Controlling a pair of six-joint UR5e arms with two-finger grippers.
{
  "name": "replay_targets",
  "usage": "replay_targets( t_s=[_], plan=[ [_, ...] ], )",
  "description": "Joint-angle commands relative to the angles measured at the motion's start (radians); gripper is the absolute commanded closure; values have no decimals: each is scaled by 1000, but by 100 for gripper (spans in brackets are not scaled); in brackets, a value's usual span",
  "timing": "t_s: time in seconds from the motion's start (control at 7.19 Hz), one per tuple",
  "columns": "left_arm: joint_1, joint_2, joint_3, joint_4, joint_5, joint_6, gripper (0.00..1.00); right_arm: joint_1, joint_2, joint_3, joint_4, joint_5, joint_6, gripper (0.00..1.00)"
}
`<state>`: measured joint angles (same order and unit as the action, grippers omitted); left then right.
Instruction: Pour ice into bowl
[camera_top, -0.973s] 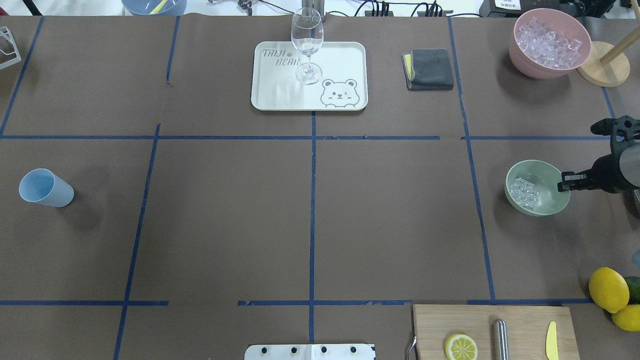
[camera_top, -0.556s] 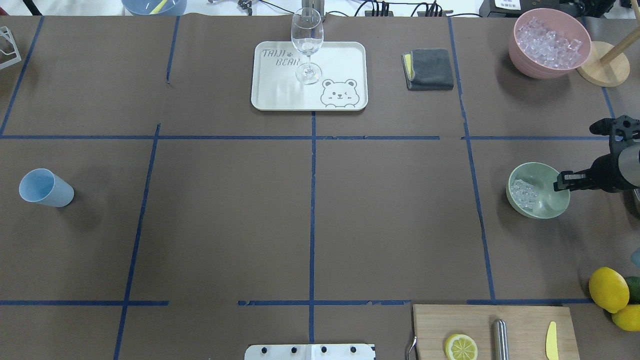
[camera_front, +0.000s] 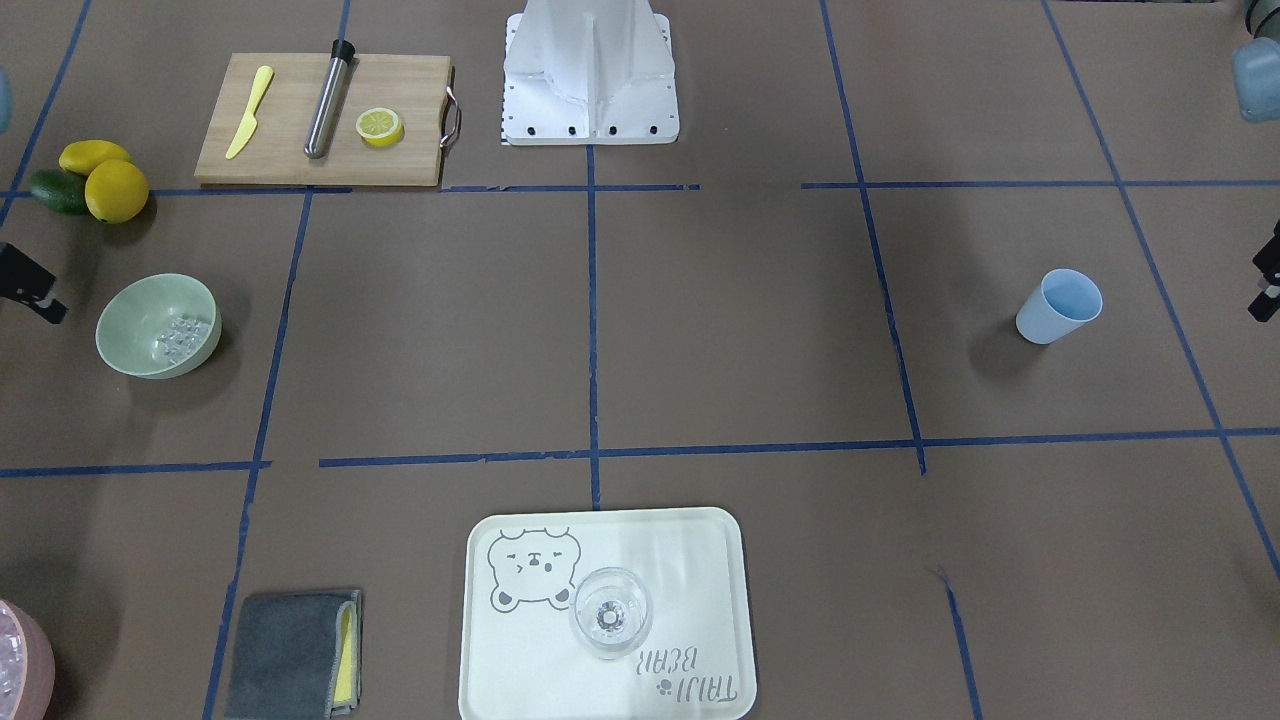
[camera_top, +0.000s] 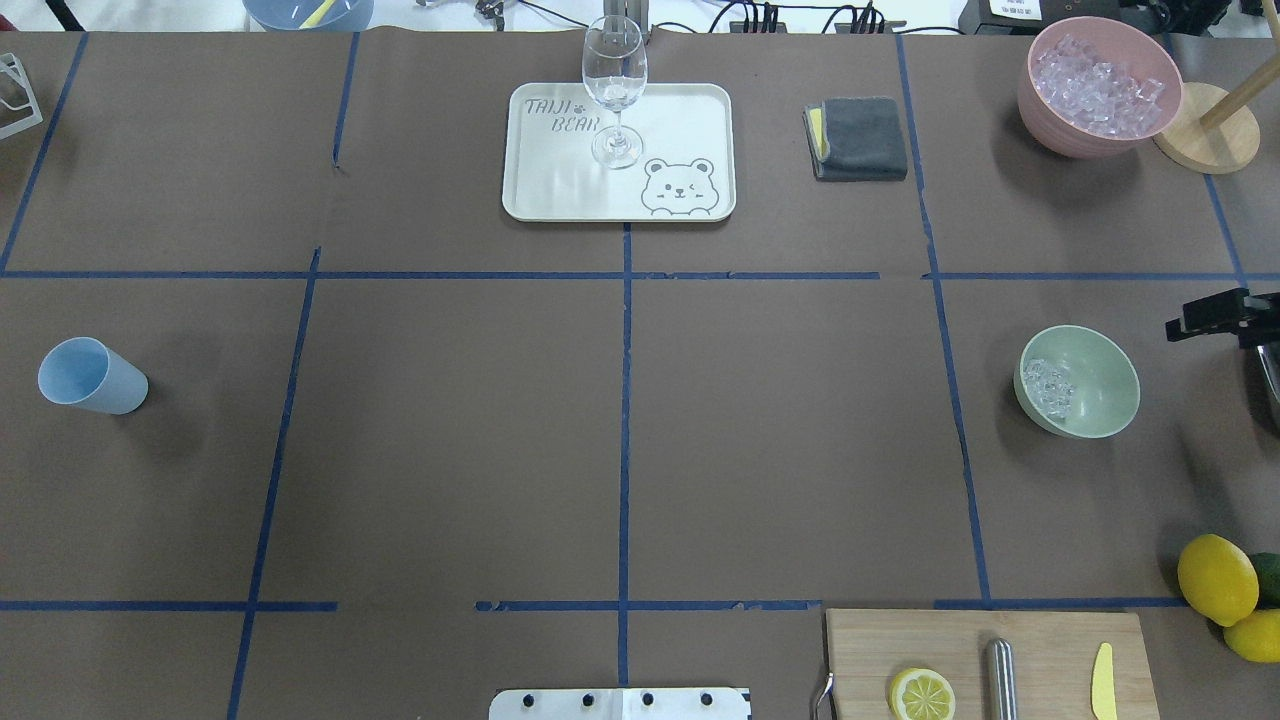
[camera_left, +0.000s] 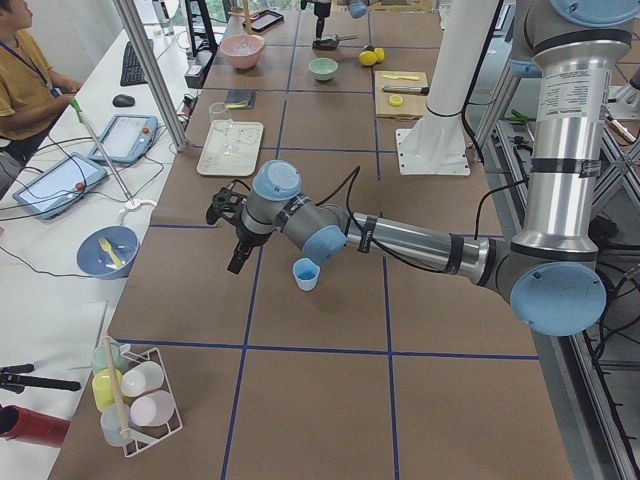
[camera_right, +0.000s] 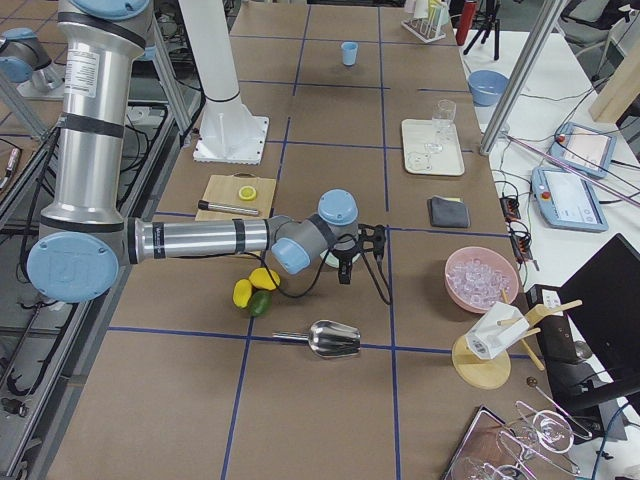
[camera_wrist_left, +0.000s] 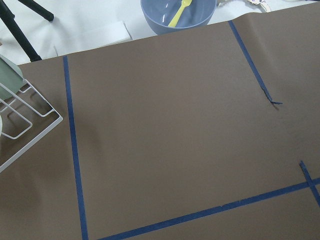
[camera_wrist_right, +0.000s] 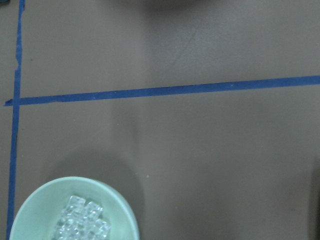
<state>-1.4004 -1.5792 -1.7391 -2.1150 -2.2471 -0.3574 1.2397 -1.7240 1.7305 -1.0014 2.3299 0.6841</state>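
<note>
The mint-green bowl (camera_top: 1090, 375) stands flat on the table at the right, with the ice (camera_top: 1047, 388) lying in its left side. It also shows in the front view (camera_front: 140, 315) and in the right wrist view (camera_wrist_right: 35, 210), ice (camera_wrist_right: 81, 224) inside. My right gripper (camera_right: 363, 253) is open and empty, apart from the bowl on its left. Only one of its fingers (camera_top: 1205, 318) shows at the overhead view's edge. My left gripper (camera_front: 1266, 280) is open and empty at the far left, beyond the blue cup (camera_top: 92, 375).
A pink bowl (camera_top: 1040, 100) full of ice and a wooden stand (camera_top: 1205, 130) are at the back right. A grey cloth (camera_top: 860, 138), a tray (camera_top: 560, 190) with a wine glass (camera_top: 614, 90), lemons (camera_top: 1217, 578), a cutting board (camera_top: 1040, 640) and a metal scoop (camera_right: 333, 339) are around.
My right gripper has let go of the bowl's rim and pulled back to the right. The bowl has settled flat with the ice in it.
</note>
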Motion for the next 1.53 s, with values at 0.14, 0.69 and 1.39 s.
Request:
replay_targets(
  t_s=[0.14, 0.69, 1.39],
  plan=[
    [-3, 25, -10, 283, -20, 229, 0, 292, 64, -8, -396, 49, -503, 0],
    [-49, 54, -8, 495, -94, 318, 0, 348, 87, 17, -654, 43, -712, 0],
    [-46, 74, 21, 436, -103, 318, 0, 328, 102, 17, -652, 31, -710, 0]
  ],
)
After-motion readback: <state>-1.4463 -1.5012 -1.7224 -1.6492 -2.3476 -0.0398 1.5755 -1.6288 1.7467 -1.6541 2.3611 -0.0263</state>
